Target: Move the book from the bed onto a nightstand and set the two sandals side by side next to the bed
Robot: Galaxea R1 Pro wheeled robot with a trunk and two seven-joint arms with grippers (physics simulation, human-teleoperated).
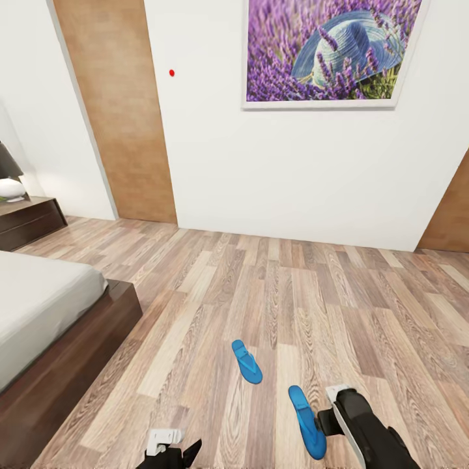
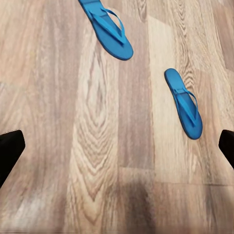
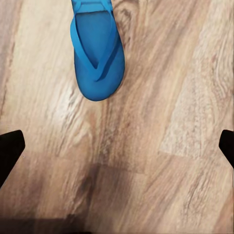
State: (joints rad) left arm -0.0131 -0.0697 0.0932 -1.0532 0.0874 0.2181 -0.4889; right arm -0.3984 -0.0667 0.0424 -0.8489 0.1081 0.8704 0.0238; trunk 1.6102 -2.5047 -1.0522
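1. Two blue sandals on the floor: one (image 1: 247,361), another (image 1: 307,420).
2. One bed (image 1: 39,306).
3. One framed lavender picture (image 1: 329,52).
4. One lamp (image 1: 10,179) on one nightstand (image 1: 29,218).
5. Two tools: left tool (image 1: 166,449), right tool (image 1: 329,417).

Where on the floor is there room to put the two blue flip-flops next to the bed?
The bare wood floor between the bed and the nearer-to-bed sandal looks free. More open planks run toward the white wall. It is tighter around the other sandal, close beside the right gripper.
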